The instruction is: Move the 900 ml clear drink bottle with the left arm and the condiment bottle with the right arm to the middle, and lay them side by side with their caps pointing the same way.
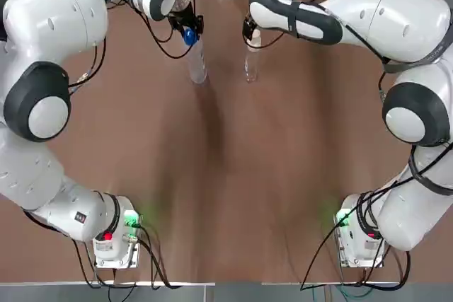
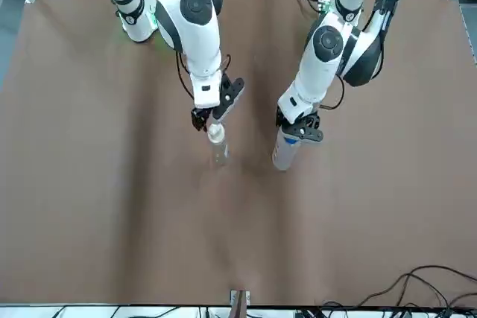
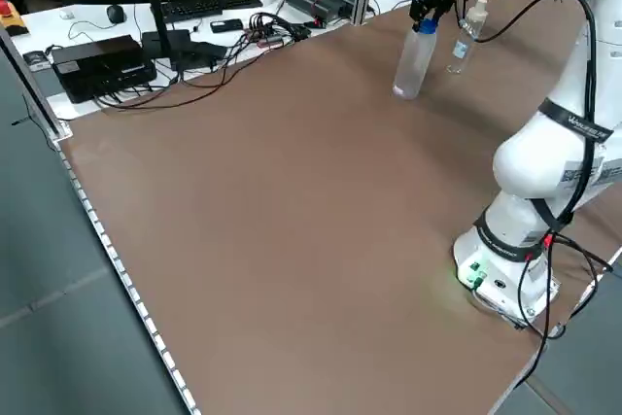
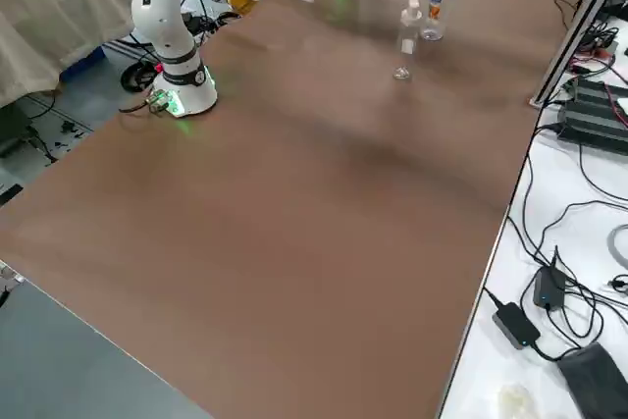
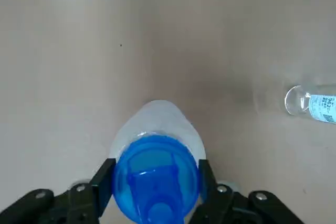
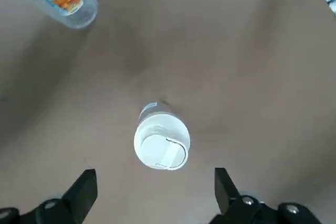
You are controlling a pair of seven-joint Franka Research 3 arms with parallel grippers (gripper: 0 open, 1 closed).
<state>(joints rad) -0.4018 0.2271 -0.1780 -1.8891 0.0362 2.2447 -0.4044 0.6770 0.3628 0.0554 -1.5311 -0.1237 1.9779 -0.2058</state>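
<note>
Table (image 1: pixel 226 175) – brown, flat; both bottles stand upright on its far half, either side of the centre line, near each other but apart.

900 ml clear drink bottle (image 1: pixel 197 63) – the taller item, thin clear walls, blue cap (image 5: pixel 155 179). Whether it is filled cannot be told. Judged likely to dent under a hard squeeze on the body and slippery there; the stiff neck and cap are the sounder hold. Being round, it will probably roll once laid down.

Condiment bottle (image 1: pixel 251 63) – slimmer and shorter, clear, white flip cap (image 6: pixel 161 142). Judged light and easily tipped; best taken at the neck, just under the cap.

Left gripper (image 2: pixel 300 126) – clamped on the drink bottle at cap level, one finger on each side of the blue cap.

Right gripper (image 6: pixel 155 177) – poised directly over the condiment bottle, fingers (image 6: pixel 86 190) spread well wider than the white cap, touching nothing and holding nothing.
</note>
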